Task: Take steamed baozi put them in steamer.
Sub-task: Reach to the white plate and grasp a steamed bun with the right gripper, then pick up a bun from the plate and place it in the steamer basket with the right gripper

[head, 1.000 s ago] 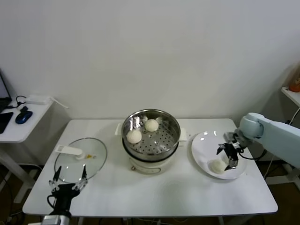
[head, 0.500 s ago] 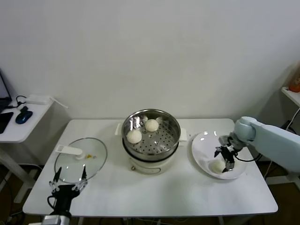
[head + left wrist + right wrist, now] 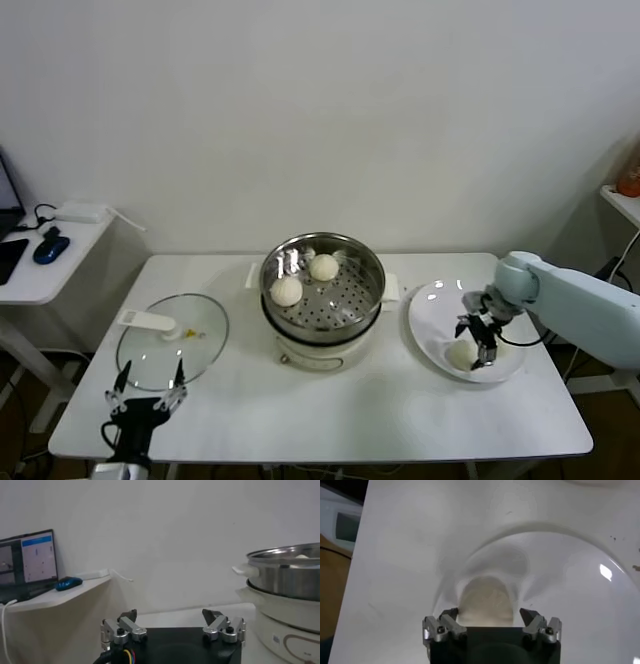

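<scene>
Right wrist view shows a baozi lying on the plate directly between the right gripper's spread fingers, not yet clamped. Two more baozi sit in the steamer, well off to its side, so roughly two thirds seems done. Left gripper idles open near the lid.
</scene>
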You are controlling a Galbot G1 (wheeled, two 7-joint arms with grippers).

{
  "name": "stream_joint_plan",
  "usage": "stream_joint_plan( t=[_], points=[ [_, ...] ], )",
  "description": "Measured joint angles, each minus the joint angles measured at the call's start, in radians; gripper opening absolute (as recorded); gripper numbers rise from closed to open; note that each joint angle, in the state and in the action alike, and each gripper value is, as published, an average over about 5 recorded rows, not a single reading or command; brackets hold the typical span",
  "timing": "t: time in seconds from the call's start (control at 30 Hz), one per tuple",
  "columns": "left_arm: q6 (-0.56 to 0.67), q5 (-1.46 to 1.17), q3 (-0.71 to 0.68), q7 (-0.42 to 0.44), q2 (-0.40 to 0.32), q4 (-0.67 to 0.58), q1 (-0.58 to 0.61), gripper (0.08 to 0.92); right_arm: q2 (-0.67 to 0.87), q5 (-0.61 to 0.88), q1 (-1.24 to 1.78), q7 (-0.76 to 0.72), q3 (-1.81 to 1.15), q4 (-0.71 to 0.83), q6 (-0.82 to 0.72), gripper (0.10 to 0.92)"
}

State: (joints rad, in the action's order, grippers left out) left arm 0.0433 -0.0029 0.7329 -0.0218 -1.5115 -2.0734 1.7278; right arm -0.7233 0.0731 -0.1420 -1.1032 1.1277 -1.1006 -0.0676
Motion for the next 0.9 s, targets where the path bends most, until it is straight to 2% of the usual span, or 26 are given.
stream_joint_plan(
  t=[0.2,0.9],
  points=[
    [0.0,-0.001,0.0,-0.001,0.0,-0.001,0.001,0.823,-0.002,-0.001,0.004,0.0,-0.001,0.002,-0.001,0.74],
    [0.001,-0.004,0.0,-0.003,0.0,0.003,-0.001,0.823,0.014,0.008,0.003,0.004,-0.008,-0.015,-0.008,0.671]
  ],
)
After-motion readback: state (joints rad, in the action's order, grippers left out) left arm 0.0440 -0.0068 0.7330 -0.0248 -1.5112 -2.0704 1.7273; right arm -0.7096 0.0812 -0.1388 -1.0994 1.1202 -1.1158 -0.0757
